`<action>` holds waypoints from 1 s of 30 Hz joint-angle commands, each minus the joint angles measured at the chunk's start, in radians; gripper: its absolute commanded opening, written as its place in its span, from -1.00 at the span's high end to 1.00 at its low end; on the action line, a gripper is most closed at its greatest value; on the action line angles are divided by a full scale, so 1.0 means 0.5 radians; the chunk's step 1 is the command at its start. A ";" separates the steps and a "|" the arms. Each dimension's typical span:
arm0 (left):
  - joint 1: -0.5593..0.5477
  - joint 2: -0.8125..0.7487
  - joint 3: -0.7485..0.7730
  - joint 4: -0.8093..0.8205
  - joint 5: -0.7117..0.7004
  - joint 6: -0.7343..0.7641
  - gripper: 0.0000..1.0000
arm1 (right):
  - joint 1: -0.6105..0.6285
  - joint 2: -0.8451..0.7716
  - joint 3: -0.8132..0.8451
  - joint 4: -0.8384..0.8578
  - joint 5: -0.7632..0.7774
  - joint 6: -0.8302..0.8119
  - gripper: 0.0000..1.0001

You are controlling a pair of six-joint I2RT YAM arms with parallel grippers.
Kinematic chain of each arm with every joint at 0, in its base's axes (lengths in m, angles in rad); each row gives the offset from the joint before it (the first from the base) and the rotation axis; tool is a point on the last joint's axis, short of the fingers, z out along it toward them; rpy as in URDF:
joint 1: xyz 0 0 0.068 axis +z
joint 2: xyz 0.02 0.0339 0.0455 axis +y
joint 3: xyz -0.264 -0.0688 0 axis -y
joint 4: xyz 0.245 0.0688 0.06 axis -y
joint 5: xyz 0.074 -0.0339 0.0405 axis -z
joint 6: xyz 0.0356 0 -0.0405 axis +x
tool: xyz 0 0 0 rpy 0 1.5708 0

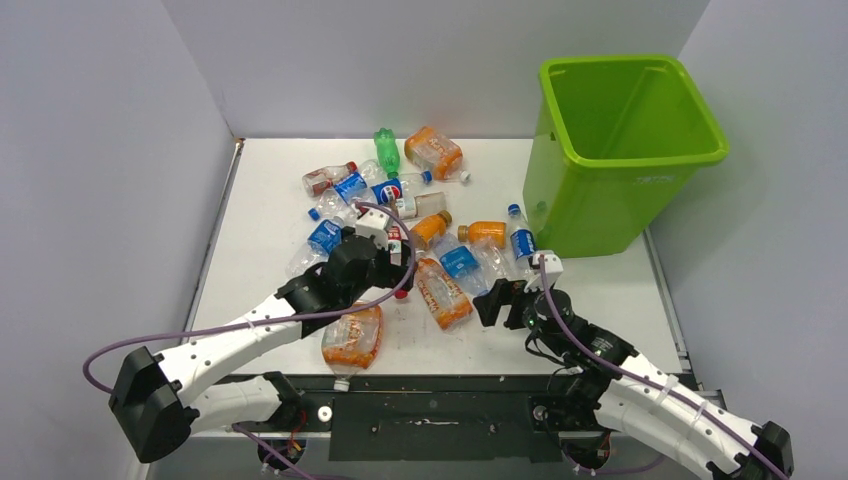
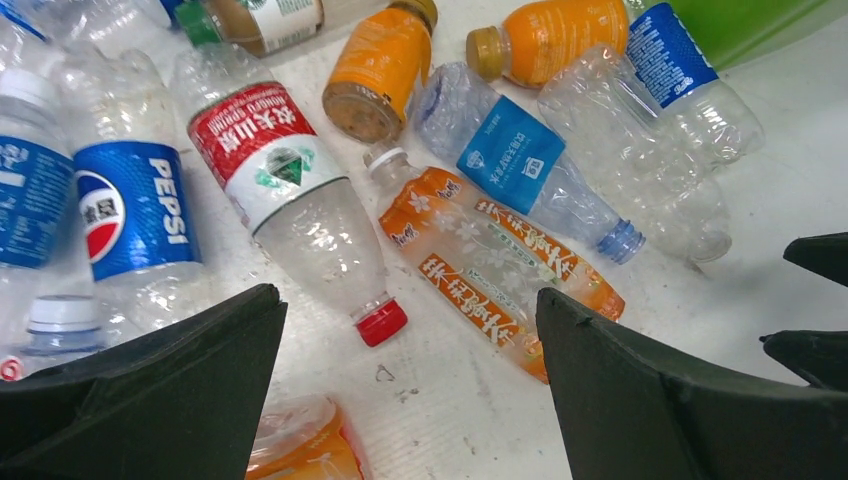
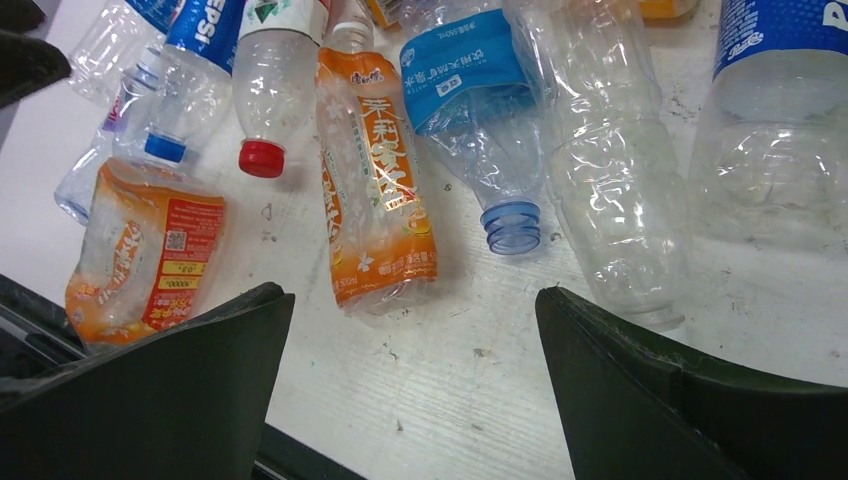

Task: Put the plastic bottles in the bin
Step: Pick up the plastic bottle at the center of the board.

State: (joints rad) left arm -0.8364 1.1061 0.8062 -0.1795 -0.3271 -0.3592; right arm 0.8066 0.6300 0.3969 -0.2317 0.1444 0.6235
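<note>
Several crushed plastic bottles [image 1: 400, 205] lie piled mid-table, left of the lime-green bin [image 1: 590, 205], which stands at the back right. My left gripper [image 1: 398, 268] [image 2: 408, 295] hangs open over the pile's near edge. The red cap [image 2: 380, 322] of a red-labelled bottle [image 2: 285, 180] lies between its fingers, and an orange-labelled bottle [image 2: 490, 265] lies by the right finger. Open as well, my right gripper [image 1: 502, 300] [image 3: 412, 292] is low over bare table, just short of that orange-labelled bottle [image 3: 375, 170]. Neither gripper holds anything.
A flattened orange bottle [image 1: 352, 338] [image 3: 140, 255] lies alone near the table's front edge [image 1: 430, 375]. A green bottle [image 1: 387, 150] is at the back of the pile. Grey walls close in the left, back and right sides.
</note>
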 commanded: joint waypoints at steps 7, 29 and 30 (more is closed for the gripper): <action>0.137 0.463 0.275 -0.163 -0.106 -0.495 -0.86 | 0.017 -0.195 -0.084 0.051 0.058 0.185 -0.93; 0.504 1.373 0.938 -0.463 -0.058 -0.636 -0.95 | 0.040 -0.303 0.003 -0.026 0.005 0.206 -0.93; 0.514 1.399 0.949 -0.467 -0.051 -0.638 -0.96 | 0.043 -0.301 0.005 -0.025 0.006 0.204 -0.93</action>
State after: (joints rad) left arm -0.6003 1.7657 1.2144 -0.3878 -0.3435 -0.6716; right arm 0.8188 0.4866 0.3531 -0.2638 0.1486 0.7204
